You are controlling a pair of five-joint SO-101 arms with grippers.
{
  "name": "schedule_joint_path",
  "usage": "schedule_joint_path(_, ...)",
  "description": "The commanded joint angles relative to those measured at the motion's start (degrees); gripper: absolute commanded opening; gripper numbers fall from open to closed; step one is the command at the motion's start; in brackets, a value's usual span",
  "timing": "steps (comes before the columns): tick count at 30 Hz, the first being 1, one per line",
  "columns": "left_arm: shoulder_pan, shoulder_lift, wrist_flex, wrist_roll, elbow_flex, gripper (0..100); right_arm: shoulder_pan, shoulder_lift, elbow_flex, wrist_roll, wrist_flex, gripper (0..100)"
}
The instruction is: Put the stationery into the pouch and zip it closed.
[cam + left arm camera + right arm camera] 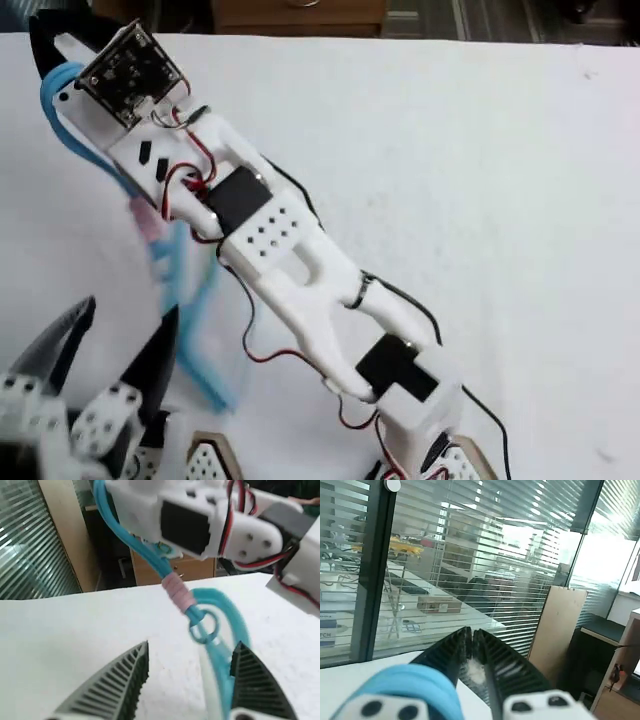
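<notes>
**Holding the pouch by its strap: tool status, view by view**

**High view.** The right arm (300, 260) lies diagonally across the white bench (480, 150), from the near edge to the far left corner. The right tool (55, 35) sits at that corner. A blue strap (60, 100) loops round its side and runs down past a pink band (148, 220) to the pouch (195, 330). The pouch is clear with blue edging and lies alongside the arm, toward the near left. The left tool (130, 310) is at the near left corner. Its two black jaws are spread wide and grip nothing. One jaw tip is just beside the lower part of the pouch.

**Left wrist view.** The left tool's jaws stand well apart. The blue-edged top of the pouch (235, 625) and a small blue ring pull (204, 625) hang between them, above the bench. Contact between the jaws and the pouch cannot be confirmed. The strap rises from the pink band to the right arm overhead. A wooden cabinet (190, 570) stands behind the bench.

**Right wrist view.** The right tool (472, 631) points up toward window blinds (470, 540). Its jaws are almost fully together, with nothing seen pinched between them. A rounded blue section sits at the jaw base.
</notes>
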Motion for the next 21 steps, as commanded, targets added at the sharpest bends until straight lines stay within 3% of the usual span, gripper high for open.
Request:
schedule_joint_path(1,0.0,1.8,2.0,-0.5,-8.8,28,1.2,0.1,-0.7,0.8,-1.7,1.6)
schedule_joint_path(5,-5.8,2.0,3.1,-4.7,-15.4,28,3.5,-0.1,-0.7,0.7,-1.8,1.6)
schedule_joint_path(11,-7.8,1.7,3.3,-6.1,-11.9,28,4.2,-0.5,-2.7,0.7,-1.4,1.6)
schedule_joint_path(21,-20.5,1.8,1.0,-6.1,-7.6,28,3.9,-3.1,-7.3,0.6,3.6,1.6)
